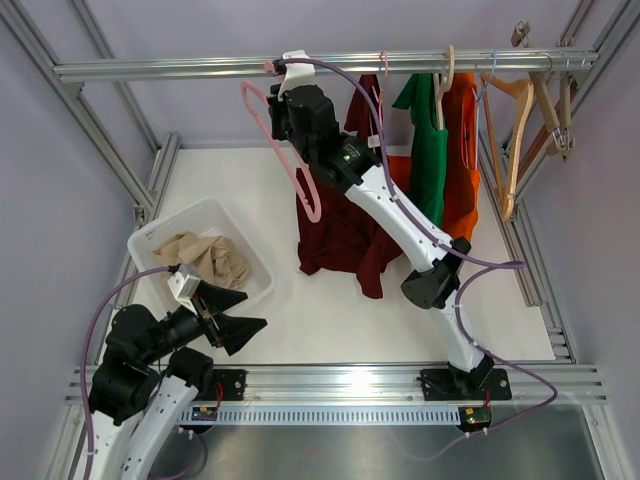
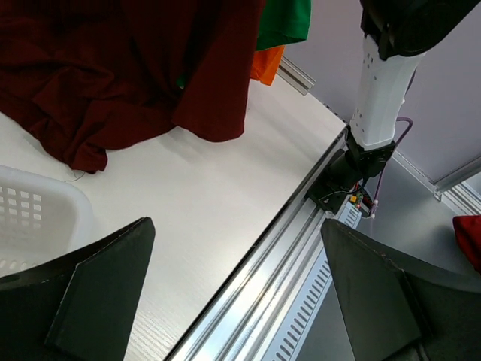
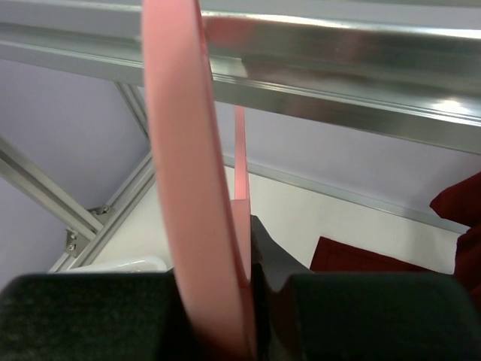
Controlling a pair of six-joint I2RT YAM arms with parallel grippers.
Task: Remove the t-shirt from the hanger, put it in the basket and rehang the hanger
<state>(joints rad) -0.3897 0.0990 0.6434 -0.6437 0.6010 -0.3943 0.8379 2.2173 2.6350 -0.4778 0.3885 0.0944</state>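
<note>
- The hanger (image 3: 188, 188) was a thin loop of smooth pink plastic, bare, held up close under the ribbed aluminium rail (image 1: 180, 68).
- A soft dark red cloth was draped beside the right arm with its lower folds crumpled on the white table (image 1: 330, 320). I could not tell whether its top hung from anything.
- The right hand (image 3: 233, 308) was clamped on the pink hanger, its dark fingers pressed to either side of the plastic.
- The left hand (image 2: 237, 293) hung low with its black wedge-shaped fingers spread wide, holding nothing, just beside the white perforated basket (image 1: 168, 222).
- The t-shirt, a rumpled beige cloth (image 1: 205, 255), lay in that basket.
- A green shirt (image 1: 428, 160) and an orange shirt (image 1: 463, 170) hung from the rail right of the red one, with bare wooden hangers (image 1: 518, 130) further along.
</note>
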